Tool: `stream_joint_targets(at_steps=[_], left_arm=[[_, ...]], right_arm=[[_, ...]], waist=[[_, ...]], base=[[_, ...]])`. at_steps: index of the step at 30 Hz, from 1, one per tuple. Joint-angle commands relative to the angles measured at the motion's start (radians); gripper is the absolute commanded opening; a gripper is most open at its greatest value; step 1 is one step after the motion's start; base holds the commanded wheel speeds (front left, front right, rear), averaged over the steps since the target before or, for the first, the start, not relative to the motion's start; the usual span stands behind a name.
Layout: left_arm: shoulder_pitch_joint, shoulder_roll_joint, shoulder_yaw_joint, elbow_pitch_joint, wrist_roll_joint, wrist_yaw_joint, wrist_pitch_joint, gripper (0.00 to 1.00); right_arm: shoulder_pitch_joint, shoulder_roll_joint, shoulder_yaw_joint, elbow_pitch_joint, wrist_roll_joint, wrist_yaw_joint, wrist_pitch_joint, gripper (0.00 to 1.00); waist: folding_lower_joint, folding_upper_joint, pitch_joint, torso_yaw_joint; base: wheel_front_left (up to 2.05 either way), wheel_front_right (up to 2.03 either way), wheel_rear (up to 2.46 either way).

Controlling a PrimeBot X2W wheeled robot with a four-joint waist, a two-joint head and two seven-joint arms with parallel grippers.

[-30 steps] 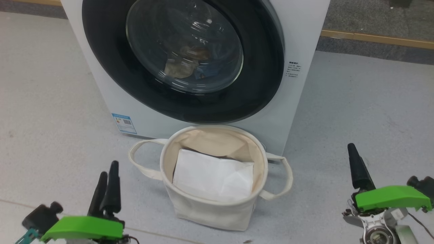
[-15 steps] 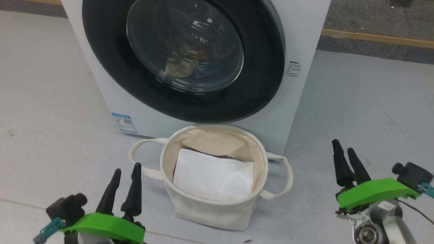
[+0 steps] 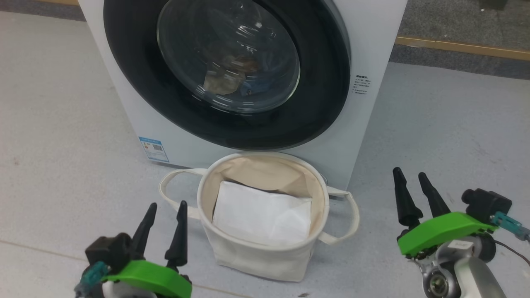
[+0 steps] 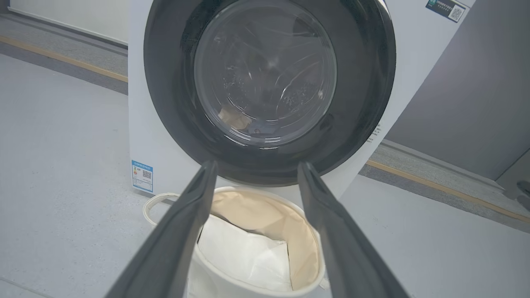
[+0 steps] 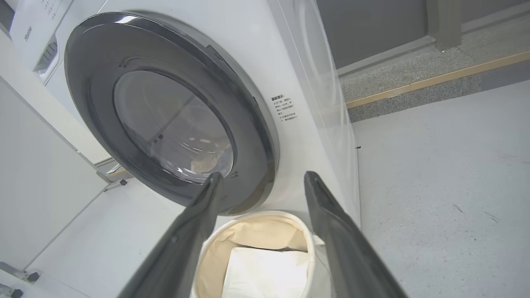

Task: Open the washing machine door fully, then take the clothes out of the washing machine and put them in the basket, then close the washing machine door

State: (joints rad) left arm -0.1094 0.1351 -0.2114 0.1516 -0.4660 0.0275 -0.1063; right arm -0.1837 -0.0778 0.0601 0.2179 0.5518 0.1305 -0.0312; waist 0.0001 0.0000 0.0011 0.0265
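The white washing machine [image 3: 374, 37] stands ahead with its black-rimmed door [image 3: 314, 103] shut flat against the front. Through the glass bowl I see the clothes [image 3: 225, 78] lying in the drum, cream and blue. The cream basket [image 3: 265, 256] sits on the floor right below the door, with a plain white sheet [image 3: 261, 215] in it. My left gripper [image 3: 167, 207] is open, low to the basket's left. My right gripper [image 3: 411, 176] is open, to the basket's right. In the wrist views both grippers [image 4: 256, 169] [image 5: 265, 178] point at the door [image 4: 356, 95] [image 5: 91, 103] over the basket [image 4: 308, 244] [image 5: 215, 252].
Grey floor [image 3: 447, 132] surrounds the machine on both sides. A yellow line [image 3: 459, 46] runs along the floor behind it. A blue label [image 3: 153, 149] marks the machine's lower left corner. A plain white panel on feet stands farther off.
Both grippers have turned so that their two fingers now show side by side, and both have moved inward toward the basket. The view has shifted slightly.
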Motion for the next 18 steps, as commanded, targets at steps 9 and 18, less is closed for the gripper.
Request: stream_joint_targets(at_steps=[9,18], left_arm=[[-0.065,0.035,-0.029,-0.033,0.145,0.021,-0.039,1.0],[-0.071,0.044,-0.078,-0.027,0.25,0.031,-0.066,1.0]], right_arm=[[-0.073,0.003,0.029,-0.035,-0.164,0.0,-0.038,1.0],[-0.079,0.007,0.058,-0.007,-0.309,0.0,-0.057,1.0]], waist=[[0.0,0.0,-0.002,0.001],[0.0,0.0,-0.004,0.001]], base=[[0.0,0.0,0.0],[0.0,0.0,0.0]])
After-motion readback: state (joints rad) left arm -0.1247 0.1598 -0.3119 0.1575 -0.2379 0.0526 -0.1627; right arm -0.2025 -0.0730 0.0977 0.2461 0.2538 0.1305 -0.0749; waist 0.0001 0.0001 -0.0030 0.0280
